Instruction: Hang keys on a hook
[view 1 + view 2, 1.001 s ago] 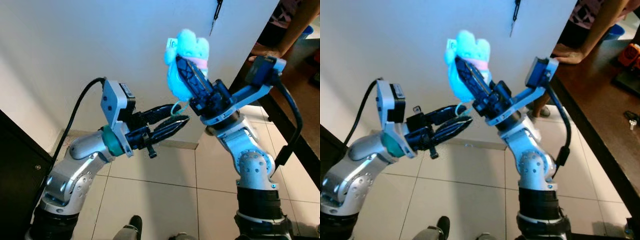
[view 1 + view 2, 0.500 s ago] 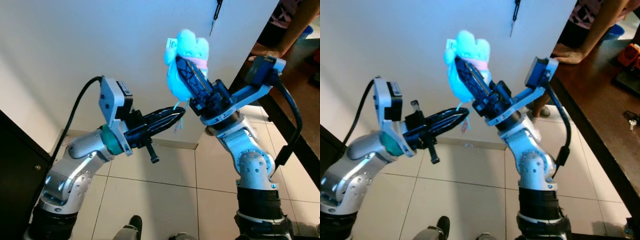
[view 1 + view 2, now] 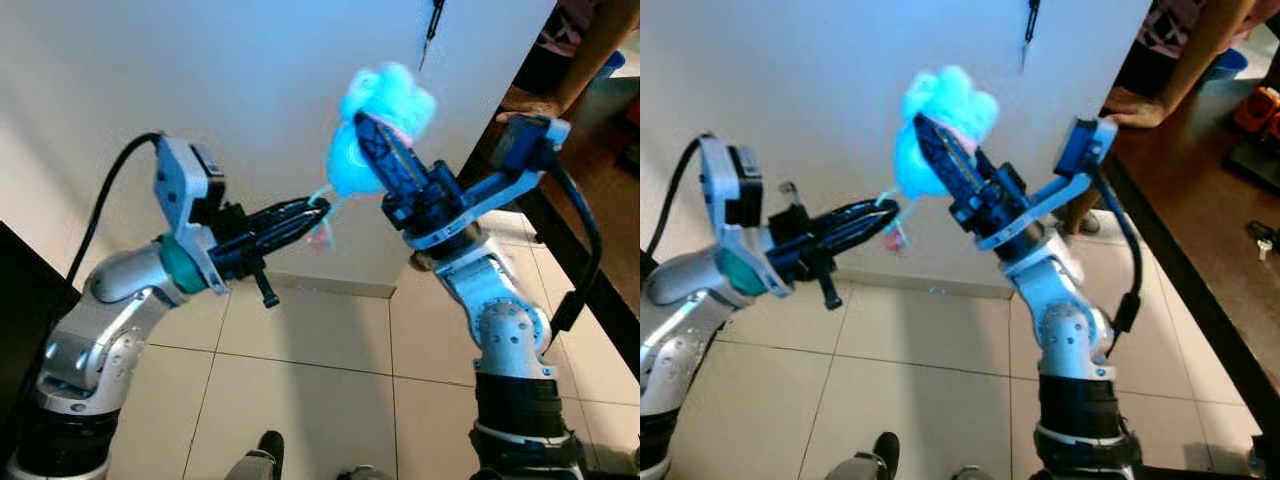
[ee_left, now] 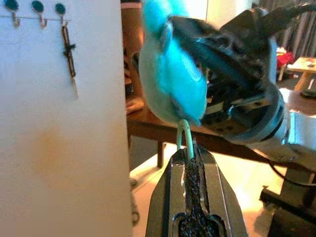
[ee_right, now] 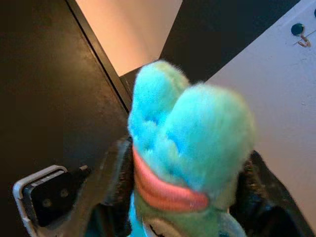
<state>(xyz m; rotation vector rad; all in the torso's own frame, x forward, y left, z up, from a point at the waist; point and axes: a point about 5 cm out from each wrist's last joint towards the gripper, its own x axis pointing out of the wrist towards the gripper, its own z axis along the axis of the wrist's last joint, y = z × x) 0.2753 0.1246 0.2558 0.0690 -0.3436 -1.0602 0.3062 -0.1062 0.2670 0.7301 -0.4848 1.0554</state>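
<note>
Keychain plush (image 3: 385, 130) gripped by right pincer (image 3: 372, 140); left pincer (image 3: 318, 208), clamping its loop (image 4: 185, 139), has pulled leftward.

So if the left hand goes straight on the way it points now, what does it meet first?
Most likely the blue plush toy held by the right hand. The left hand is shut on the toy's green loop, and the toy hangs directly ahead of its fingertips.

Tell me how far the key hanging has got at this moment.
Done: the right gripper is shut on the fluffy turquoise plush keychain, held up near the white wall. In hand: the left gripper pinches the keychain's pale green loop. Left: getting that loop onto one of the small round-topped wall hooks; nothing plush hangs there yet.
</note>
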